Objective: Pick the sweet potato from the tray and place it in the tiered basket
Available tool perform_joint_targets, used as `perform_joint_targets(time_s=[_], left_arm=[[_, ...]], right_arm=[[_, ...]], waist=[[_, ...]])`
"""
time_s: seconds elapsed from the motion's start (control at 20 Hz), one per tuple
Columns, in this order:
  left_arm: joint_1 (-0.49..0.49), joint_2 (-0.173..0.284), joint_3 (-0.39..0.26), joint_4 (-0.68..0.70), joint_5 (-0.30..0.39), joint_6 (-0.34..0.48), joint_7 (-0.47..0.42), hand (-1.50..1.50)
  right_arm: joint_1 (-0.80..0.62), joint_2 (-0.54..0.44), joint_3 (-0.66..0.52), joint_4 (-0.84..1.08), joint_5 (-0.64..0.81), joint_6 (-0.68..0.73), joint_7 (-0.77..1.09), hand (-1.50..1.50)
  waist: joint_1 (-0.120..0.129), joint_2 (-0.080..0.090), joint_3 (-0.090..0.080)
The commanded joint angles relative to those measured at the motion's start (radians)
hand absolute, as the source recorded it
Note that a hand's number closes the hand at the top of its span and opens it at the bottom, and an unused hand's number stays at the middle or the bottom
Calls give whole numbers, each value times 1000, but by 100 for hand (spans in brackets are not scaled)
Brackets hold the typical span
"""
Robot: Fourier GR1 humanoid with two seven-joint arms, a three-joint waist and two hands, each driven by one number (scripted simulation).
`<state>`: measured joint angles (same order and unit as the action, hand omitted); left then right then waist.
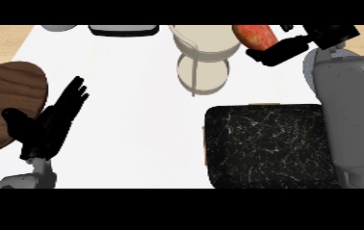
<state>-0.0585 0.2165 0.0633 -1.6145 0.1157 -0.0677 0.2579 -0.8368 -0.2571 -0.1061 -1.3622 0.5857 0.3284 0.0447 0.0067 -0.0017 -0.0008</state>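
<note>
Sweet potato (254,35), orange-red, is hanging at the far right of the counter, just beside the upper bowl of the tiered basket (204,44) and touching the dark fingers of the right hand (292,46). The right hand is reaching in from the right edge on its grey forearm, its fingers curling round the sweet potato and pinching it at its right end. The sweet potato is sitting above the basket's rim rather than inside it, as far as I can tell. The basket itself is cream-coloured, its lower, smaller tier showing nearer me beneath the upper one. The tray (266,145), black with white marbling, is lying on the white counter (128,80) near the right, with part of it passing under the right forearm. At the left, the left hand (50,123) is resting open, fingers straight and pointing away, beside a round wooden board (18,89) at the counter's left edge.
</note>
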Motion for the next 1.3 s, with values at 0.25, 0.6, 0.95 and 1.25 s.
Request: perform_joint_targets(time_s=[0.25,0.6,0.95,1.25], left_arm=[[26,-21,-5,-28,-23,-3,0,0],[-56,16,65,95,6,-49,-34,0],[-13,-17,26,-52,-20,-11,47,0],[-78,-4,50,48,-16,-29,32,0]], right_arm=[[-84,110,78,73,67,-53,138,150],[-143,134,77,224,94,-95,120,150],[-134,191,123,327,199,-253,83,150],[-180,218,109,434,251,-413,15,150]], waist=[[1,1,1],[1,4,0],[6,3,1],[4,5,1]])
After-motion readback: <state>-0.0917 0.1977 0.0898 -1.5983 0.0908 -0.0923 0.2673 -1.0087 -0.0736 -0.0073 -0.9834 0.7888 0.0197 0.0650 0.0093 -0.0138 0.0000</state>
